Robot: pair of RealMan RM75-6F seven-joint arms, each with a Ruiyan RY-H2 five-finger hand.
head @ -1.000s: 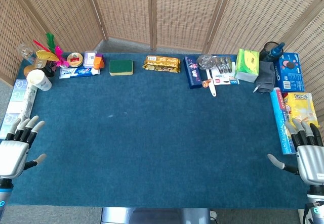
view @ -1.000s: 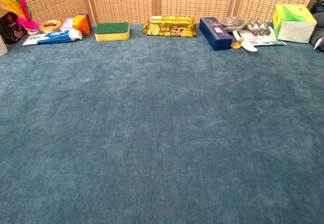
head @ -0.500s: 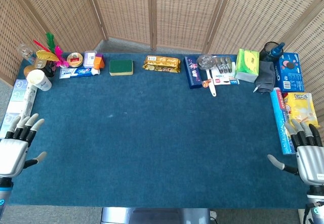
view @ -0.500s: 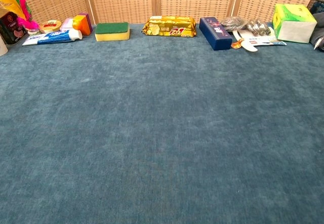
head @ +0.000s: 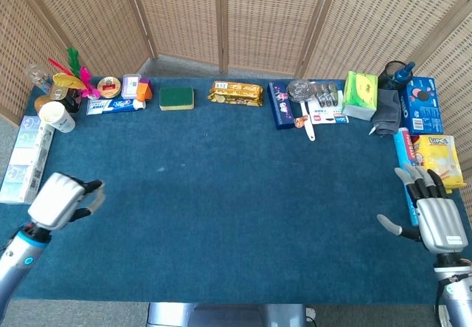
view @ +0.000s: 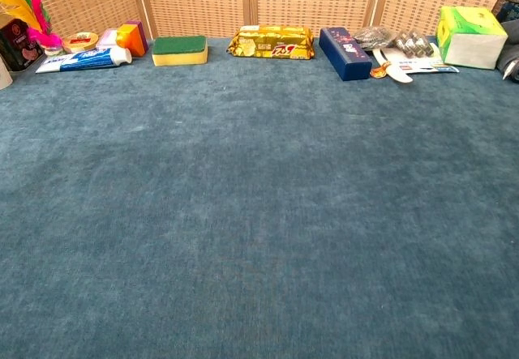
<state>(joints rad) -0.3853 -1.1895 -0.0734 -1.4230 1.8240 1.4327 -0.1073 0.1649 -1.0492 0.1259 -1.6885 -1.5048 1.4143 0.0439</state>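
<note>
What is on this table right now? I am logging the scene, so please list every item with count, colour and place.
Green-topped yellow sponge: 1, back edge, left of centre.
Gold foil snack pack: 1, back edge, centre.
Dark blue carton: 1, right of the snack pack.
Blue-white toothpaste tube: 1, back left.
White paper cup: 1, standing at the left corner.
Green tissue box: 1, back right.
Blue biscuit box: 1, right corner.
Yellow snack bag: 1, right edge.
Pale blue flat box: 1, left edge.
Blue felt table cover: 1, under everything.
Left hand: white, front left, holds nothing, fingers' spread unclear.
Right hand: grey-white, front right, fingers apart.
</note>
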